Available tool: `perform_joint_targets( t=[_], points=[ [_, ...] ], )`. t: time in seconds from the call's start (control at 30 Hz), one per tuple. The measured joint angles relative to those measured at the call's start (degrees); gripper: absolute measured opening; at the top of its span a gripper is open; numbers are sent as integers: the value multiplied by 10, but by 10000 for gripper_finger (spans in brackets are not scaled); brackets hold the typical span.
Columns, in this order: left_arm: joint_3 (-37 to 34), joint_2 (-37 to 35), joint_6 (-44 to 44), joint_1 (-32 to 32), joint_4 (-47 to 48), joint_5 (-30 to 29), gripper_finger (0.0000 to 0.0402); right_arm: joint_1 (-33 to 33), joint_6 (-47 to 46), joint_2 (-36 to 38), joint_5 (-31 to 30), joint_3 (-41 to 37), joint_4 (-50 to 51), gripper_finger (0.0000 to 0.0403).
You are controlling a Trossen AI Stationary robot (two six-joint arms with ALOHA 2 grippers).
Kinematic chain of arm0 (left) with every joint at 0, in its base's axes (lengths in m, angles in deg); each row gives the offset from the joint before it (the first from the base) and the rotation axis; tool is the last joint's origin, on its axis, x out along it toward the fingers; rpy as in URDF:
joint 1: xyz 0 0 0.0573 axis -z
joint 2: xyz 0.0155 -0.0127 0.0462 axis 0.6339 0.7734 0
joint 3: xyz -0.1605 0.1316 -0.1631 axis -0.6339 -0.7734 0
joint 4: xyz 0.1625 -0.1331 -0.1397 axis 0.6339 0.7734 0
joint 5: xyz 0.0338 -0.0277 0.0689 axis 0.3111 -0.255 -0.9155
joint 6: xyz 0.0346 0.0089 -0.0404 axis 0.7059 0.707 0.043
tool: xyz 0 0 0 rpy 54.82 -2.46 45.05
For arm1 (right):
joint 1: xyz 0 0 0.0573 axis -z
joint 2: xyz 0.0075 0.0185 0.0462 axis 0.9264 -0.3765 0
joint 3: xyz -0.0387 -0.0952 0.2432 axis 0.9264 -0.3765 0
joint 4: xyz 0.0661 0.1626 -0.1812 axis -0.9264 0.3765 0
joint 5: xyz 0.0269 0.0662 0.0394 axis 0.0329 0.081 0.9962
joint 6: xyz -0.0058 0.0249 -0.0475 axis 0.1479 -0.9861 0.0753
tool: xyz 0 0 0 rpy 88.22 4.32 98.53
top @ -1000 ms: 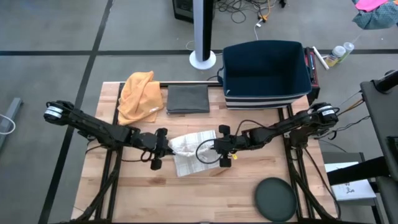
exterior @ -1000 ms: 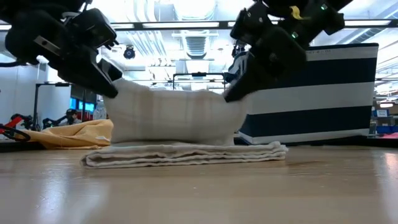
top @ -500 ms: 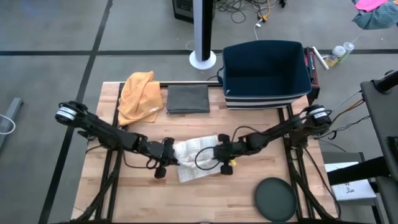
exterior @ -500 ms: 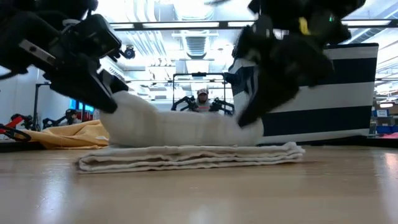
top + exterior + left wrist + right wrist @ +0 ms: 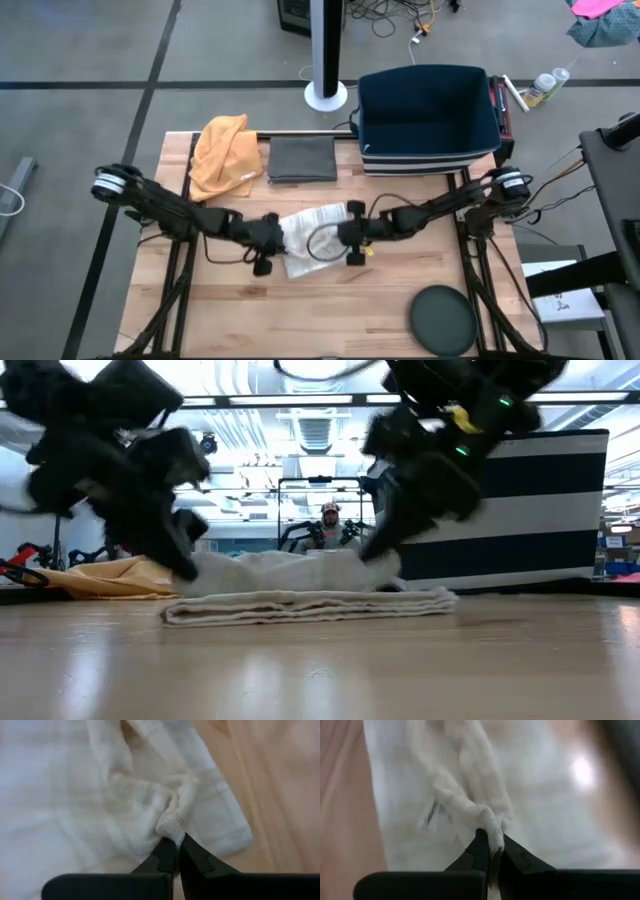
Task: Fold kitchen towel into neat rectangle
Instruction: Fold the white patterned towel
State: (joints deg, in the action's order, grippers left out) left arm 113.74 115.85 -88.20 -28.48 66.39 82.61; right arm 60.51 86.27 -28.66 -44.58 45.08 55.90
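Note:
The white kitchen towel point(image 5: 316, 238) lies in the middle of the wooden table point(image 5: 400, 300). Its lower layers point(image 5: 310, 606) rest flat on the wood, and an upper layer point(image 5: 285, 571) sags over them between my two grippers. My left gripper point(image 5: 277, 234) is shut on the towel's left end; in the low view it shows as point(image 5: 188, 568). My right gripper point(image 5: 347, 236) is shut on the right end, and it shows as point(image 5: 382, 556) in the low view. My left gripper pinches a bunched bit of the towel's upper layer point(image 5: 172, 826) between its two fingertips. It comes slanting down from the table's left. The pinched cloth stands just above the layers on the table. My right gripper pinches a gathered ridge of the upper layer point(image 5: 488, 823) between its fingertips, slanting down from the table's right. The cloth between the two holds hangs slack onto the lower layers.
At the table's far edge lie an orange cloth point(image 5: 225, 150) and a folded dark grey cloth point(image 5: 302, 158), with a navy bin point(image 5: 428, 115) to their right. A dark round disc point(image 5: 445, 318) sits at the near right. A person point(image 5: 328, 514) shows in the room behind.
Both grippers have gone down, still shut on the towel's upper layer. That layer stood raised in a tall arch between them. It has sunk low and now sags onto the flat layers, which stayed on the table.

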Motion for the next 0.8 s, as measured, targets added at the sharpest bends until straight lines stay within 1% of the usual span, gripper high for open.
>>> perform_joint_targets(
  t=[0.07,0.13,0.2,0.3,0.37,0.4,0.47,0.53,0.6,0.67,0.73,0.8],
  points=[
    [23,-45,40,-25,76,-24,0,20,29,15,-17,16,16,8],
    [39,-88,82,-50,132,-63,0,38,57,32,-36,28,22,8],
    [54,-123,115,-77,147,-101,0,55,84,43,-57,42,17,8],
    [60,-168,148,-114,160,-114,0,77,108,49,-62,56,14,8],
    [55,-191,154,-123,158,-107,0,83,110,49,-56,61,22,8],
    [50,-202,149,-122,164,-92,0,83,111,49,-44,62,27,8],
    [37,-220,116,-110,165,-46,0,78,107,52,8,63,63,8],
    [15,-236,65,-83,178,-5,0,64,72,55,76,62,114,8],
    [-14,-244,17,-42,143,5,0,45,43,54,140,60,148,8],
    [-51,-243,-23,0,77,4,0,26,24,44,183,51,138,8],
    [-91,-217,-64,35,-35,5,0,14,4,22,215,40,126,8],
    [-123,-177,-93,63,-161,-7,0,6,-10,-8,230,39,116,8]
  ],
)
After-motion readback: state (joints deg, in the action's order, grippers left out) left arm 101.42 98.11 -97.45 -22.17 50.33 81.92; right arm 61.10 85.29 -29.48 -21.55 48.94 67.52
